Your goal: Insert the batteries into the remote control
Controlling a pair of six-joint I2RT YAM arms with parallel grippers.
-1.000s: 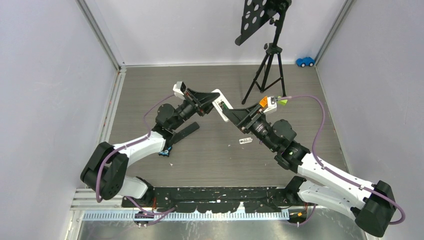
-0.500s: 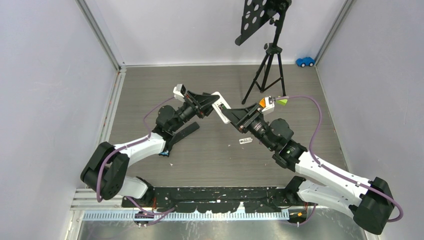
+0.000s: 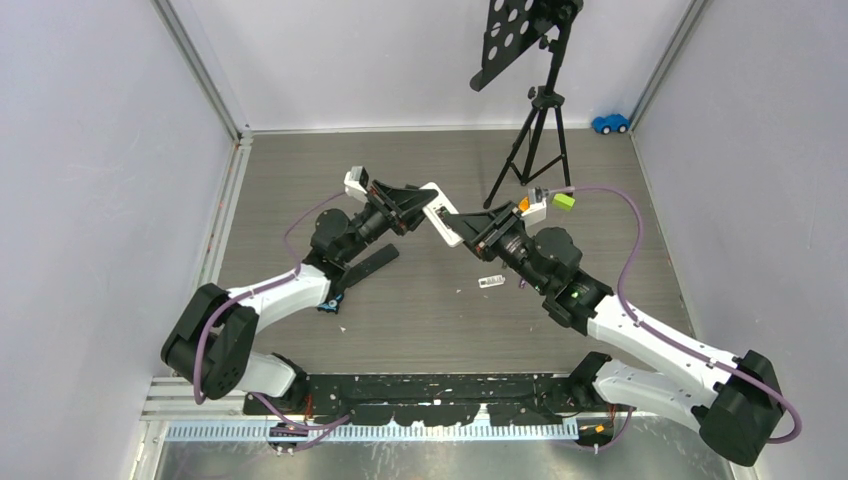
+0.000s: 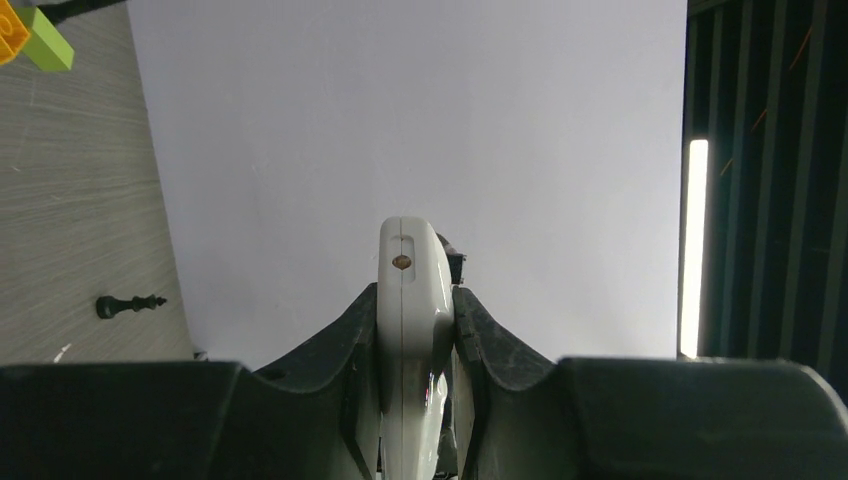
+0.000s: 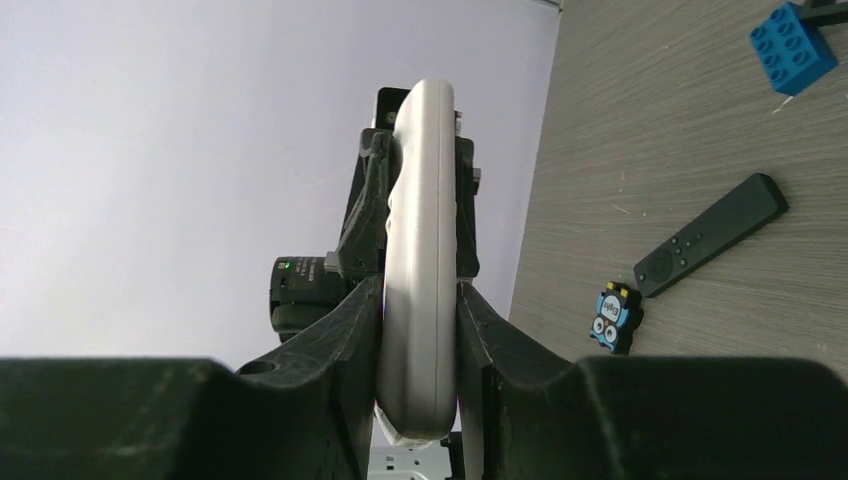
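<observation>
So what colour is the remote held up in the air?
White. The remote shows best in the right wrist view.

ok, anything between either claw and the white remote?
Nothing visible. The left claw and the right claw each clamp the white remote directly, from opposite ends, holding it in mid-air between them.
</observation>
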